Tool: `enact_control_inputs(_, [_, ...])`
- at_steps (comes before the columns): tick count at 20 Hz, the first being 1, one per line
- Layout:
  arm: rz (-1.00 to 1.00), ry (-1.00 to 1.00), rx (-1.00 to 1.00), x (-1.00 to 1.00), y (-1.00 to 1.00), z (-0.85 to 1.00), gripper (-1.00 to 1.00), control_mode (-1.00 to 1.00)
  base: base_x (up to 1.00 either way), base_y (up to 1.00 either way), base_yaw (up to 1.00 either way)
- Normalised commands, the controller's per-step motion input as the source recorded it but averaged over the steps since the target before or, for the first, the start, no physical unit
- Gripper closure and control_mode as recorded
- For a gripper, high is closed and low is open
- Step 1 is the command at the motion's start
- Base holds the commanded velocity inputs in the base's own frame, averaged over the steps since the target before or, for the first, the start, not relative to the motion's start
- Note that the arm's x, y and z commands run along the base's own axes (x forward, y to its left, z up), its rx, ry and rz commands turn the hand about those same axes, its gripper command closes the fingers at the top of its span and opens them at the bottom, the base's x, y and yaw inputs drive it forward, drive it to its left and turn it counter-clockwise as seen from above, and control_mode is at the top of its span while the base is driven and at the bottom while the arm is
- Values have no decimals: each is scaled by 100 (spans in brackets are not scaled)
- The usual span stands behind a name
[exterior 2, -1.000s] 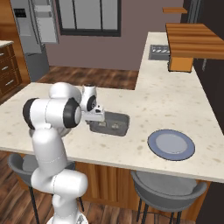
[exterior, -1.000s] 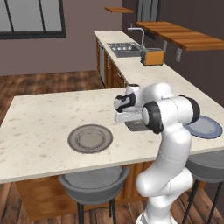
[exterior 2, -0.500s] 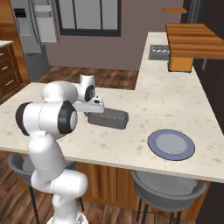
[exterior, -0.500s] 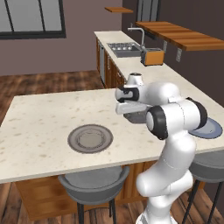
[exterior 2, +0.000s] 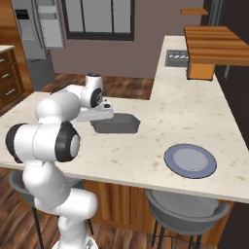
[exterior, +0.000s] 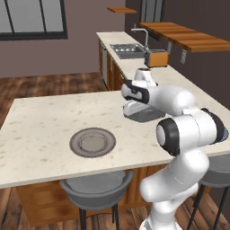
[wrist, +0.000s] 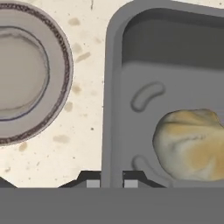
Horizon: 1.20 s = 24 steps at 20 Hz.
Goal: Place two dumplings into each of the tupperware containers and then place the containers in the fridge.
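Observation:
One dark grey tupperware container (wrist: 175, 70) takes up the right of the hand view, with a pale dumpling (wrist: 190, 144) in it, cut off by the right edge. My gripper (wrist: 111, 183) is shut on the container's near rim, one fingertip (wrist: 92, 183) outside and the other inside. From the base views the container (exterior: 146, 114) (exterior 2: 116, 124) is held up above the counter by my gripper (exterior: 131, 109) (exterior 2: 103, 115). The fridge (exterior 2: 36, 44) stands at the far left with its door open.
A round grey plate (exterior: 93, 142) (wrist: 26, 74) lies on the counter, left of the container. A flat blue-grey plate (exterior 2: 189, 160) sits near the front edge at the right. Stools stand under the counter front, and a sink and wooden shelf are at the back.
The arm has folded differently, its elbow swinging outward. The hand and the container have risen higher over the counter.

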Motion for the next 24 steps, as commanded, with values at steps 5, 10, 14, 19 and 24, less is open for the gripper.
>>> enact_control_inputs(5, [56,-1,1,-76,-20,20,100,-100,0,0,0])
enact_control_inputs(10, [40,-8,6,-64,-41,47,100,-100,0,0,0])
enact_control_inputs(14, [36,-1,1,-50,-3,52,100,-100,0,0,0])
enact_control_inputs(19, [35,-16,1,-52,-12,27,100,-100,0,0,0])
enact_control_inputs(24, [22,-6,0,-87,-12,38,100,-100,0,0,0])
